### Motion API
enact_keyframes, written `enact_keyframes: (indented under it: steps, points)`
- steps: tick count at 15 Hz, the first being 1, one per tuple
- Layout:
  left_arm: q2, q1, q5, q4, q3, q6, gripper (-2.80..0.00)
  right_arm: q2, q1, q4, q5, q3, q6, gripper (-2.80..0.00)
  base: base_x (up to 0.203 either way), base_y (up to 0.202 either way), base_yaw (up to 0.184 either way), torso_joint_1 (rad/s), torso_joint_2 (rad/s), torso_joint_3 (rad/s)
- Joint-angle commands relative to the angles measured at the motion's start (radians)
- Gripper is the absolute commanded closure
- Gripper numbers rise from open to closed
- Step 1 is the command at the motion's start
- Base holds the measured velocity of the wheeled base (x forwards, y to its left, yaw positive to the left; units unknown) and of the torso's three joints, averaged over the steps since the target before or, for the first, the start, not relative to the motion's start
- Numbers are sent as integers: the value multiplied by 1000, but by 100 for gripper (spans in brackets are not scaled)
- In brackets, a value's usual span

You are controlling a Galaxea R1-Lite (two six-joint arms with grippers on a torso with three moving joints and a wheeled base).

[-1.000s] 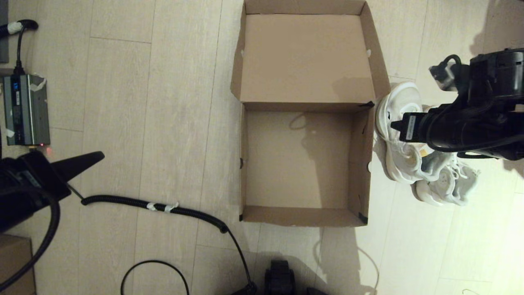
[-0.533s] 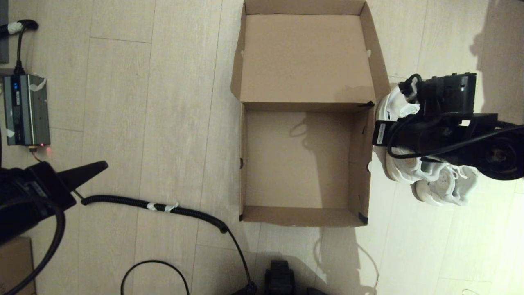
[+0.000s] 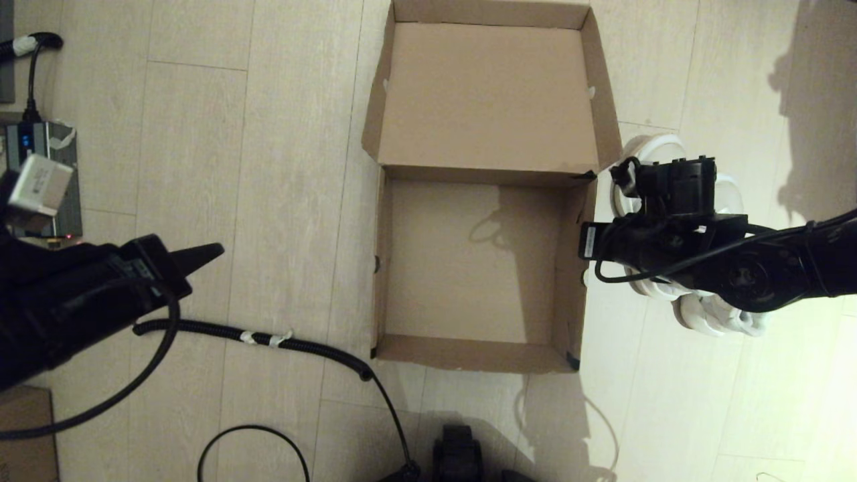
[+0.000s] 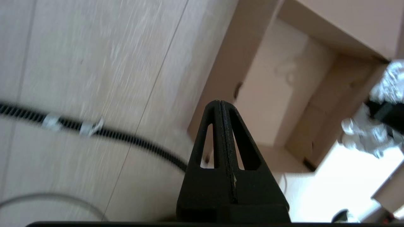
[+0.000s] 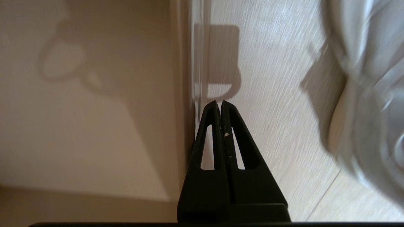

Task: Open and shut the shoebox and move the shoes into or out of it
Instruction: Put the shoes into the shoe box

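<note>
The shoebox (image 3: 469, 281) lies open and empty on the floor, its lid (image 3: 489, 94) folded back flat on the far side. Both white shoes (image 3: 659, 146) sit on the floor just outside its right wall, mostly hidden under my right arm. My right gripper (image 3: 589, 242) is shut on nothing, its tip (image 5: 220, 102) against the outside of that wall, with the shoebox (image 5: 79, 110) on one side and the shoes (image 5: 369, 94) on the other. My left gripper (image 3: 217, 251) is shut and empty over the floor left of the box; its wrist view shows the gripper (image 4: 220, 102), shoebox (image 4: 284, 104) and shoes (image 4: 372, 132).
A grey power unit (image 3: 40, 181) stands at the far left. A black coiled cable (image 3: 268, 338) runs across the floor toward the box's near left corner. A smaller brown box (image 3: 23, 435) sits at the near left corner, and the robot base (image 3: 458, 455) shows at the bottom.
My right gripper swung left from above the shoes to the box's right wall, and the whole box slid left. My left arm moved down.
</note>
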Motion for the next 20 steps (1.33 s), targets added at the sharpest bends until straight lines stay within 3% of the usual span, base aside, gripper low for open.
enact_keyframes:
  steps: [1, 5, 6, 8, 9, 10, 12, 14, 18, 20]
  points:
    - [219, 20, -9, -76, -51, -1, 0, -32, 5, -4, -4, 47, 0, 0, 0, 0, 0, 0, 0, 0]
    - [577, 76, -46, -223, -285, -8, 0, -93, -127, -3, 34, 68, 2, 0, 0, 0, 0, 0, 0, 0]
    - [666, 85, -52, -274, -380, -25, 0, -96, -152, -4, 145, 66, 0, 0, 0, 0, 0, 0, 0, 0]
    - [798, 95, -78, -356, -561, -99, 0, -90, -211, -2, 469, 32, -2, 0, 0, 0, 0, 0, 0, 0]
    - [848, 97, -125, -379, -626, -168, 0, -57, -243, 0, 589, -24, -2, 0, 0, 0, 0, 0, 0, 0]
    - [879, 99, -225, -393, -679, -247, 0, 6, -266, -3, 636, -99, -2, 0, 0, 0, 0, 0, 0, 0]
    - [919, 100, -339, -400, -769, -312, 0, 97, -296, -6, 670, -253, 5, 0, 0, 0, 0, 0, 0, 0]
    - [971, 97, -393, -393, -874, -322, 0, 167, -311, 0, 745, -385, 45, 0, 0, 0, 0, 0, 0, 0]
    - [1053, 59, -427, -341, -1107, -326, 0, 304, -341, 117, 846, -680, 110, 0, 0, 0, 0, 0, 0, 0]
    - [1091, 16, -430, -319, -1190, -325, 0, 352, -344, 143, 885, -779, 223, 0, 0, 0, 0, 0, 0, 0]
